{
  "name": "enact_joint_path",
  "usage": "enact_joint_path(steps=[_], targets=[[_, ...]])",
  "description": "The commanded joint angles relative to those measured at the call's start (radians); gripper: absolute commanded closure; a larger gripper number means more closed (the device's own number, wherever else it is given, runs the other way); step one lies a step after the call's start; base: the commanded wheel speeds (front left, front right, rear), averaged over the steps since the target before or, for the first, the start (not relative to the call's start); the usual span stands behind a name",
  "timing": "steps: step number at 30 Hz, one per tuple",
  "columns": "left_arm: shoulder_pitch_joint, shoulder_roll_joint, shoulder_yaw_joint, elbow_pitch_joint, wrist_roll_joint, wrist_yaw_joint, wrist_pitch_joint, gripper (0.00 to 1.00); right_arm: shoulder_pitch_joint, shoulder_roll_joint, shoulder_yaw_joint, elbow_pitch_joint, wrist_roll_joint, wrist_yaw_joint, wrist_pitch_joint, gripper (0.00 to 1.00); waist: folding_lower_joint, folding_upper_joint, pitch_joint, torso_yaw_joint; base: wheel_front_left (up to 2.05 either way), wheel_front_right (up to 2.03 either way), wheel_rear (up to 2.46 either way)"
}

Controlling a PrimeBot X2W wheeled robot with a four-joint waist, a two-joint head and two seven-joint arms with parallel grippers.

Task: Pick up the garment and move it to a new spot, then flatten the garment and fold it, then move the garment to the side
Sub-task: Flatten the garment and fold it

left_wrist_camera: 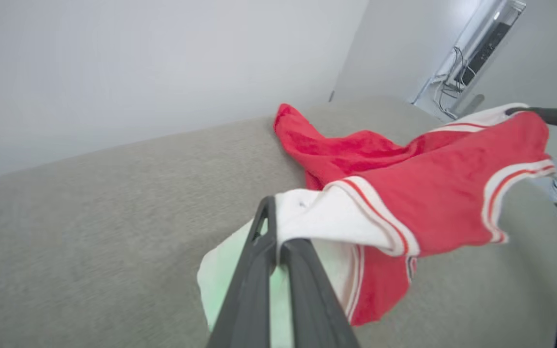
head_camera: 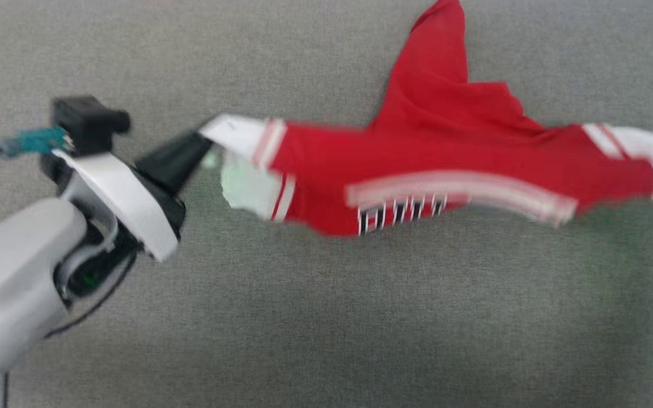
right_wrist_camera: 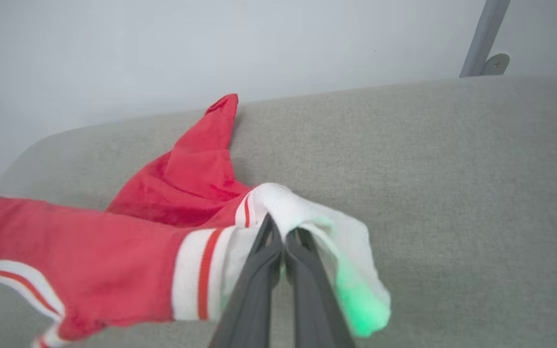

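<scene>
Cloth surface (head_camera: 326, 317), grey and finely woven, lies beneath everything you see. One garment (head_camera: 451, 164), soft red with two white sleeve ends and thin stripe bands, is stretched between your two pincers, and a pointed red flap of it trails on the surface beyond them. Your left pincer (head_camera: 204, 141) is clamped tight on one white sleeve end. Your right pincer (right_wrist_camera: 281, 234) is clamped tight on the other, where the cloth bunches at the fingertips.

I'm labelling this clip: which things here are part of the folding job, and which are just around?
Job:
garment
left gripper, shut on one white sleeve end
right gripper, shut on the other

Just around:
grey cushion underneath
metal post
cables
</scene>
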Motion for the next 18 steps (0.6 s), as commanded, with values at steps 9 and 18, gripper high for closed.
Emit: enact_joint_path(steps=[9, 18], targets=[[-0.186, -0.141, 0.184, 0.246, -0.098, 0.003, -0.025, 1.0, -0.434, 0.085, -0.01, 0.222, -0.027, 0.0, -0.069, 1.0, 0.0, 0.0, 0.097, -0.002, 0.0, 0.0, 0.0], [-0.643, -0.273, 0.32, 0.597, -0.105, 0.048, 0.017, 1.0, -1.106, 0.181, -0.037, 0.619, -0.172, 0.0, -0.202, 1.0, 0.0, 0.0, 0.26, -0.025, 0.0, 0.0, 0.0]])
